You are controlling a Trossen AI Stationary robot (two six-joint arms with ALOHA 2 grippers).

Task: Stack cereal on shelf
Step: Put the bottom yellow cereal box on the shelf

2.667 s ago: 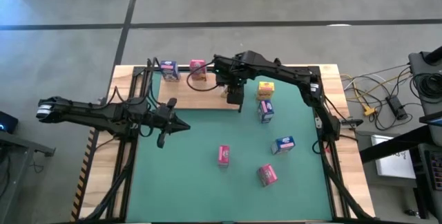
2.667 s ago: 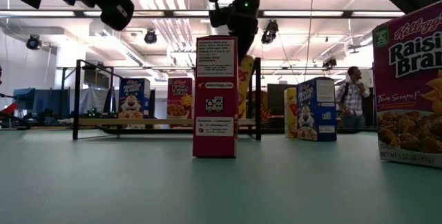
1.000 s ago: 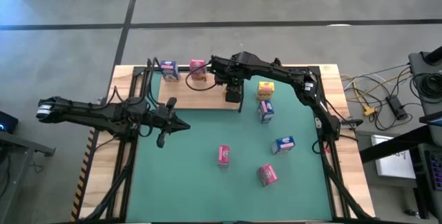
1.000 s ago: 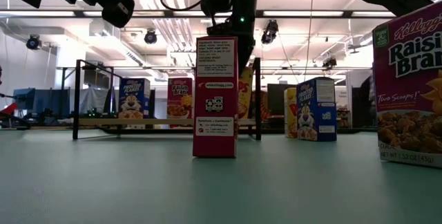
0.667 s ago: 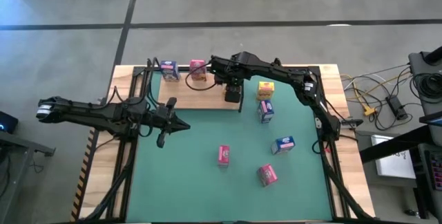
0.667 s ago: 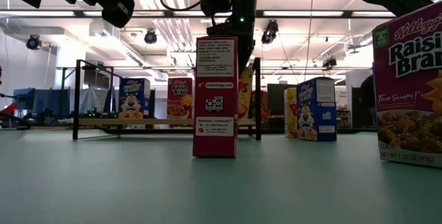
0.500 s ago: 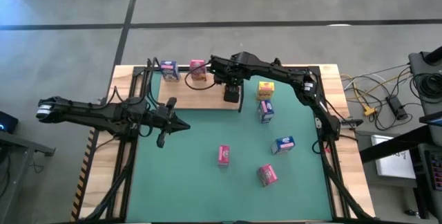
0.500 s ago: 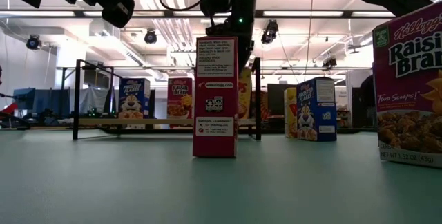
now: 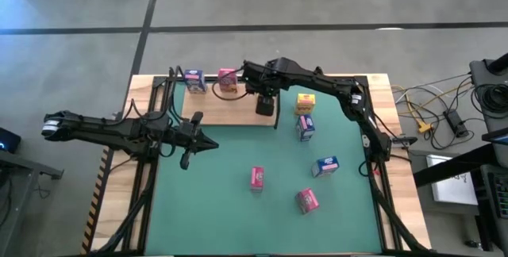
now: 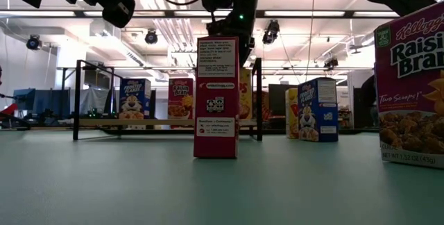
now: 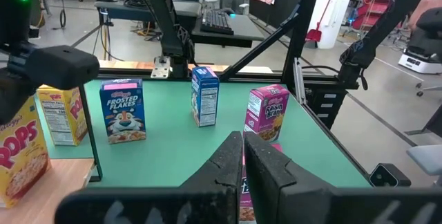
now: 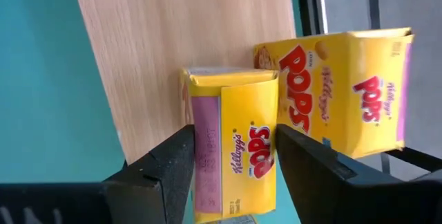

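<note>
Yellow box (image 12: 235,141) upright on shelf (image 12: 173,51); blue (image 9: 195,81), pink (image 9: 227,78) beside; others on mat.

Two robot arms, both matt black and built of slim jointed segments. The left arm (image 9: 119,128) ends at its outer tip in a pale grey-white cap and carries a narrow two-finger left gripper (image 9: 187,162). The right arm (image 9: 341,98) has chunkier angular housings and a loop of black cable at the wrist; small green indicator lights glow on its wrist housing (image 10: 239,3). The fingers (image 11: 276,175) of the left gripper are black, wedge-shaped and finely textured. The right gripper's fingers (image 12: 162,175) are black, flat-faced blocks with bevelled edges.
</note>
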